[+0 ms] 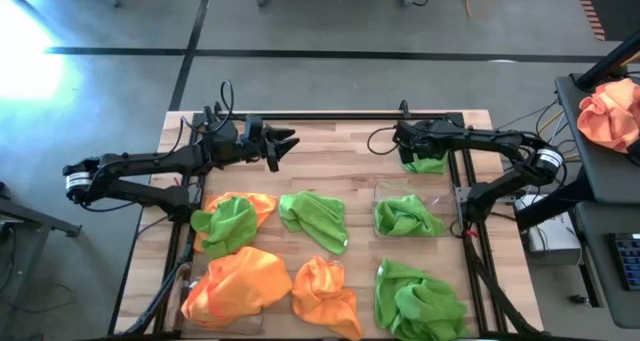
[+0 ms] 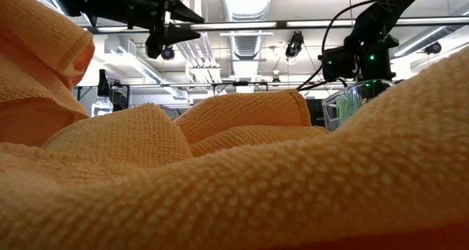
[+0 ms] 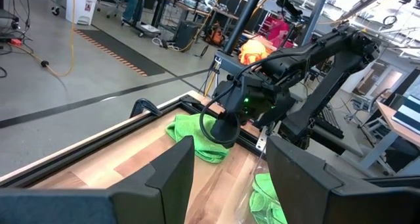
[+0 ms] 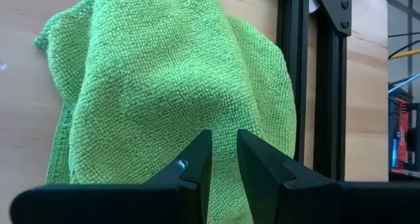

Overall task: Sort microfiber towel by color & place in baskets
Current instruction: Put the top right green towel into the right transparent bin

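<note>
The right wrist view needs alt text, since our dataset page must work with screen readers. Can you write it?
The right gripper, its two dark fingers close together with a narrow gap, hangs over a crumpled lime green towel on the wooden table. A black metal frame rail runs along the towel's edge.

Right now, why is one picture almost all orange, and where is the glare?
Low view: an orange towel lies right against the camera, filling the frame, with bright ceiling lights behind it. High view: a white glare patch washes out the floor at upper left.
</note>
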Robot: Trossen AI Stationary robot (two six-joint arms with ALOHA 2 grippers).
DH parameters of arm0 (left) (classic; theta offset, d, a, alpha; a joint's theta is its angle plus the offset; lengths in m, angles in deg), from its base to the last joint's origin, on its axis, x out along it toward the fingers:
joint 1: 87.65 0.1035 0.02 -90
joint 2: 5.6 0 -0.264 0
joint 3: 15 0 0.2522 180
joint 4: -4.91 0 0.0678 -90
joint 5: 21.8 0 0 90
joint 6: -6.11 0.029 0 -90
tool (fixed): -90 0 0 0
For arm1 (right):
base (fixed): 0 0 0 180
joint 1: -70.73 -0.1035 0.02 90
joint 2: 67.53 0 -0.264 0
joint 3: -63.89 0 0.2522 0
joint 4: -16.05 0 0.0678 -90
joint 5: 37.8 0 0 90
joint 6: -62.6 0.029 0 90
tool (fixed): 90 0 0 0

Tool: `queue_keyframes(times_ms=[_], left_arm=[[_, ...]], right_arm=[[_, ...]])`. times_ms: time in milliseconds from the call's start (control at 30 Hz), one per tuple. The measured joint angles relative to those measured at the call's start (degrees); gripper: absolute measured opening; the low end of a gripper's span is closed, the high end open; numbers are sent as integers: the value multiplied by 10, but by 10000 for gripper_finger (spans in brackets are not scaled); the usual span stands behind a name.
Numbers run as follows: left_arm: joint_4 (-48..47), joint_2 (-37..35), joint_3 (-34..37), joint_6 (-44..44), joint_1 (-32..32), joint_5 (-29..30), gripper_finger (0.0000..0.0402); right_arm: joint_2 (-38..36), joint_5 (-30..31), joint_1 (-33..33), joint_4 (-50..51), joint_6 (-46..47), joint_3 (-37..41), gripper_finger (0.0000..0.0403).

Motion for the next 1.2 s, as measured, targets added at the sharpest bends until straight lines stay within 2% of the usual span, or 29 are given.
queue_keyframes(times_ms=[800,1200], left_arm=[[0,5,0,1,0,0,174],[14,25,0,-4,0,0,174]], right_arm=[[0,-3,60,-21,-65,12,66],[0,-53,65,-33,-81,26,66]])
